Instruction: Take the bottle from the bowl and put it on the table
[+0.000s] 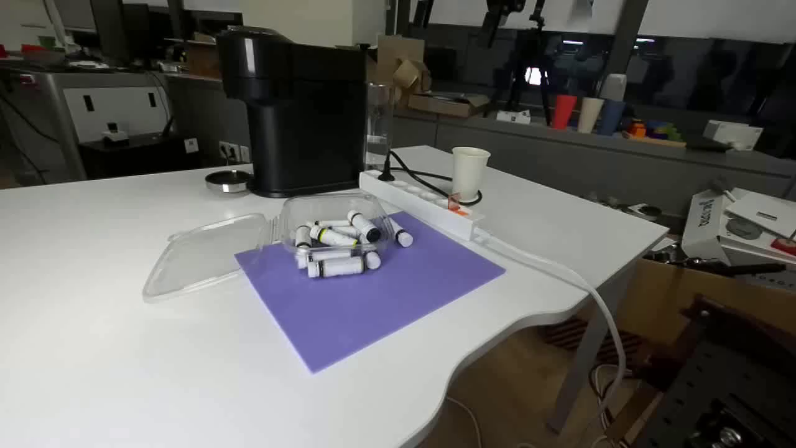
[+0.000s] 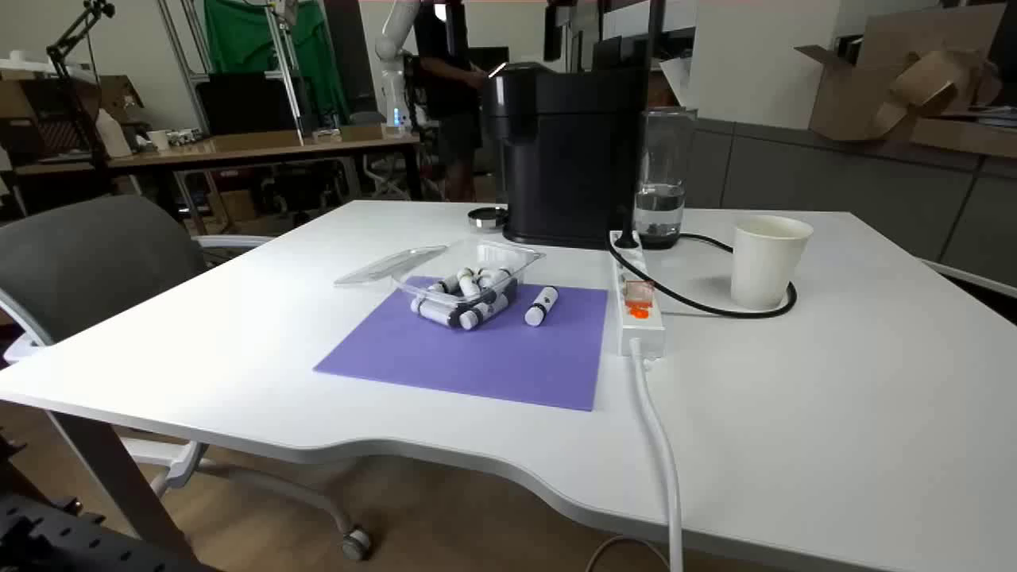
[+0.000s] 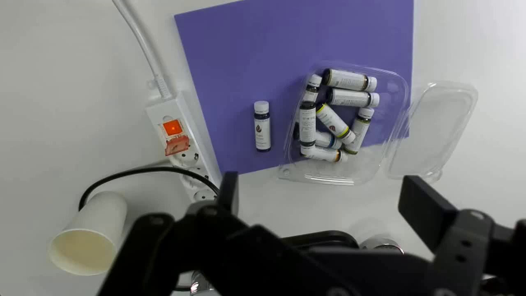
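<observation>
Held the gripper (image 3: 324, 195) spread wide over the white table (image 3: 74, 74). Saw one small bottle (image 3: 262, 129) lying alone on the purple mat (image 3: 246, 53), just beside the clear bowl (image 3: 328, 178). Saw more bottles (image 3: 333, 122) heaped inside the bowl, next to a clear lid (image 3: 431, 127).

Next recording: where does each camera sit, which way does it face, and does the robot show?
Wrist view: above the table, facing down at the purple mat; the open claw spans the bottom.
In an exterior view: above table height, angled down past the clear container toward the coffee machine; dark shapes up top may be the claw.
In an exterior view: outside the table's curved edge, facing the coffee machine, office chair at left; similar shapes, equally uncertain.
Both exterior views share the purple mat, bottles and paper cup.
</observation>
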Available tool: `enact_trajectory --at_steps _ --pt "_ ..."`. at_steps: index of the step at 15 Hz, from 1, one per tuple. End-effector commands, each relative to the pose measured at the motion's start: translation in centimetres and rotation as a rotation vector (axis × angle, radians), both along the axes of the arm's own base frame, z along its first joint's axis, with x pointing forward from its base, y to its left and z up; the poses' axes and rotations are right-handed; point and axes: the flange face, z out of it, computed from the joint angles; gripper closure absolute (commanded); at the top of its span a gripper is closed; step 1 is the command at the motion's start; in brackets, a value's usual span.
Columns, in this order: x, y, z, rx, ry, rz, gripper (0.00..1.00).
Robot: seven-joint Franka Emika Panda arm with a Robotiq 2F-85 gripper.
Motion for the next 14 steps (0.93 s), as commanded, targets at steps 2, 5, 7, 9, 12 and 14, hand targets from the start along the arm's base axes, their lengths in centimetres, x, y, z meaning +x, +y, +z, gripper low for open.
enact_trajectory --at_steps 2,5,7,9,12,14 --pt "0.0 0.0 0.1 -0.001 -0.002 -0.001 0.00" --pt "0.1 0.0 0.1 -0.002 -0.003 -0.001 0.00" --pt "0.1 0.0 0.1 -0.002 -0.003 -0.001 0.00" --pt "0.1 0.0 0.1 -0.002 -0.003 -0.001 0.00" --pt "0.1 0.0 0.1 -0.002 -0.003 -0.001 0.00" --pt "1.2 0.6 -0.8 -0.014 0.010 0.038 0.00"
